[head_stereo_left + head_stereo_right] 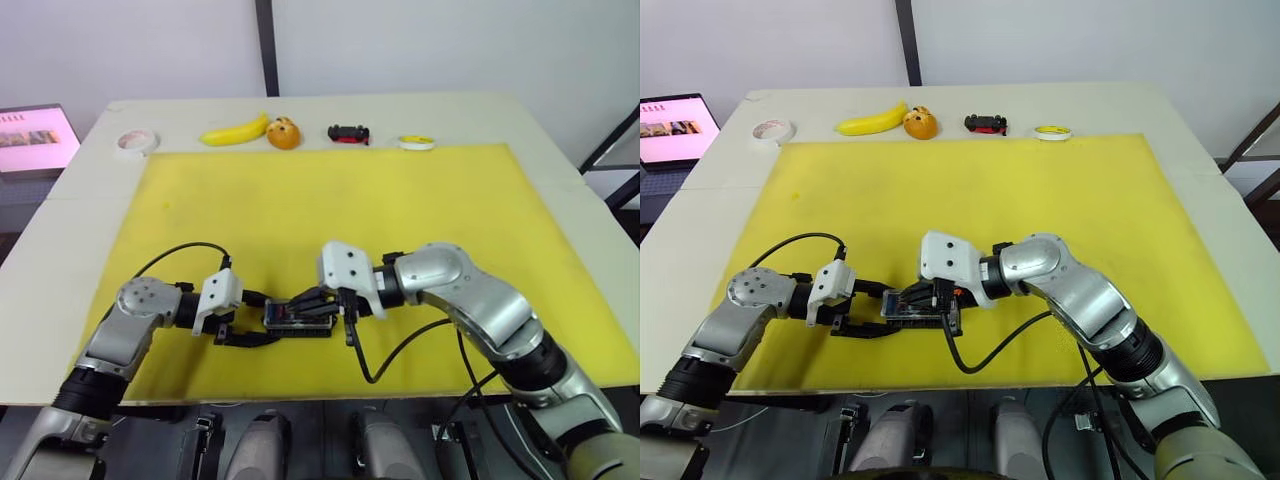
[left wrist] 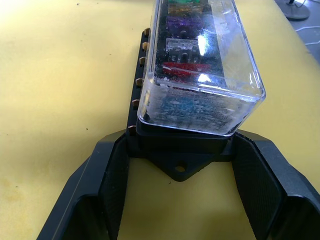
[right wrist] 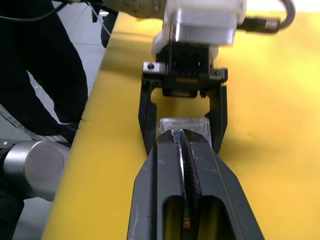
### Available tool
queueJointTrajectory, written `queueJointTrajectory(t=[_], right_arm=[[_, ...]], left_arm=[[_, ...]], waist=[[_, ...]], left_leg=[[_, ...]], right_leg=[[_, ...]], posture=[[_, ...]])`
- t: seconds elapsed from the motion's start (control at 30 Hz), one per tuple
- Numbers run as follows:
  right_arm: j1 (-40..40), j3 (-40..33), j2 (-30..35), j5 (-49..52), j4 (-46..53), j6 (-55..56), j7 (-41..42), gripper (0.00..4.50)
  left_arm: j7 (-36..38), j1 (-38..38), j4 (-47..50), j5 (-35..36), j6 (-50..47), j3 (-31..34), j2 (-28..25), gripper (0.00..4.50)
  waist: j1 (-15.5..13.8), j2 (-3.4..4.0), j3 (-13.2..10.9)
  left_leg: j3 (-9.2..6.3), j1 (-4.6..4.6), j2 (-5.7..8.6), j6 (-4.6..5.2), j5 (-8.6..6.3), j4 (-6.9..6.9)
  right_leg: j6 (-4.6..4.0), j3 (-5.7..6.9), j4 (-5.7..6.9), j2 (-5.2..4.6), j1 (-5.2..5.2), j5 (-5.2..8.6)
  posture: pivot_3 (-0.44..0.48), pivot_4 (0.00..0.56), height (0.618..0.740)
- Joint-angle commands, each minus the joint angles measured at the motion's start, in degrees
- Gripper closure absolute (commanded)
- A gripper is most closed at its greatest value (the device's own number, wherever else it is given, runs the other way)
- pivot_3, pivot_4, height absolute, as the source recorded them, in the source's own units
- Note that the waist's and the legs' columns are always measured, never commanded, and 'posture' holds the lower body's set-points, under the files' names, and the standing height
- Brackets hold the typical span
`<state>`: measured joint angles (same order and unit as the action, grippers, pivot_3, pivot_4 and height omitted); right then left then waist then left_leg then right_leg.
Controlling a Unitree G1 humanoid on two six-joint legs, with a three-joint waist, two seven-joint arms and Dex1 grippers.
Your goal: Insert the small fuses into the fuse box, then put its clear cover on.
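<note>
The black fuse box (image 2: 180,150) lies on the yellow mat (image 1: 330,210) near the front edge, with the clear cover (image 2: 200,60) sitting on top of it. Through the cover I see small fuses in their slots: purple (image 2: 182,25), pale clear (image 2: 182,45), red (image 2: 185,67) and blue (image 2: 185,105). My left gripper (image 1: 266,318) has its two fingers against the sides of the box's left end. My right gripper (image 3: 180,132) is shut, its fingertips reaching in above the cover from the right.
Along the table's far edge stand a tape roll (image 1: 133,143), a banana (image 1: 235,131), an orange fruit (image 1: 284,133), a black-and-red toy car (image 1: 348,133) and a small yellow roll (image 1: 416,142). A lit screen (image 1: 35,135) is at the far left.
</note>
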<state>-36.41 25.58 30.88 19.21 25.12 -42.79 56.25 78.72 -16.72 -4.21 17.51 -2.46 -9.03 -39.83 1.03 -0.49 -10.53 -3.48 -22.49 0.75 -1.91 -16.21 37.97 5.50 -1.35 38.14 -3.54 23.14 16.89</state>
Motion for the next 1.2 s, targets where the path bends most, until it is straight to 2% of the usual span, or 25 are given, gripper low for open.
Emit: queueJointTrajectory(t=[0.03, 0.37, 0.83, 1.2], right_arm=[[0.24, 0.21, -0.89, -1.1, -0.41, 1.5, -1.17, 4.38], [0.15, 4.04, -1.89, -4.97, -8.65, 1.98, -1.2, 4.38], [2.41, 9.24, 0.25, -7.48, -11.5, -0.61, 0.57, 4.38], [3.74, 11.38, 1.35, -8.88, -12.99, -2.64, 0.49, 4.38]], left_arm=[[1.13, 0.28, 1.3, -0.18, -0.56, -1.07, -0.33, 1.99], [1.46, 0.31, 1.09, -1.26, 1.07, -1.41, -0.39, 1.99], [1.16, 0.85, 1.39, -1.69, 1.98, -1.63, -0.17, 1.99], [0.73, 1.35, 2.1, -1.42, 1.86, -1.27, -0.67, 1.99]], waist=[[-0.01, 0.0, 0.0], [0.04, 0.0, 0.0], [0.02, 0.04, 0.18], [0.04, 0.06, 1.25]], left_leg=[[0.0, 0.0, 0.0, 0.0, 0.0, 0.0], [0.0, 0.01, 0.0, 0.0, 0.0, 0.0], [0.0, 0.05, -0.01, 0.0, 0.0, 0.0], [0.0, 0.17, 0.0, 0.16, -0.1, -0.02]], right_leg=[[0.0, 0.0, 0.0, 0.0, 0.0, 0.0], [0.0, 0.0, 0.0, 0.0, -0.01, 0.0], [0.0, 0.0, 0.0, 0.01, -0.06, 0.0], [0.0, 0.01, -0.08, 0.01, -0.2, 0.01]], posture=[[0.0, 0.15, 0.74], [0.0, 0.15, 0.74], [0.0, 0.15, 0.74], [0.0, 0.15, 0.74]])
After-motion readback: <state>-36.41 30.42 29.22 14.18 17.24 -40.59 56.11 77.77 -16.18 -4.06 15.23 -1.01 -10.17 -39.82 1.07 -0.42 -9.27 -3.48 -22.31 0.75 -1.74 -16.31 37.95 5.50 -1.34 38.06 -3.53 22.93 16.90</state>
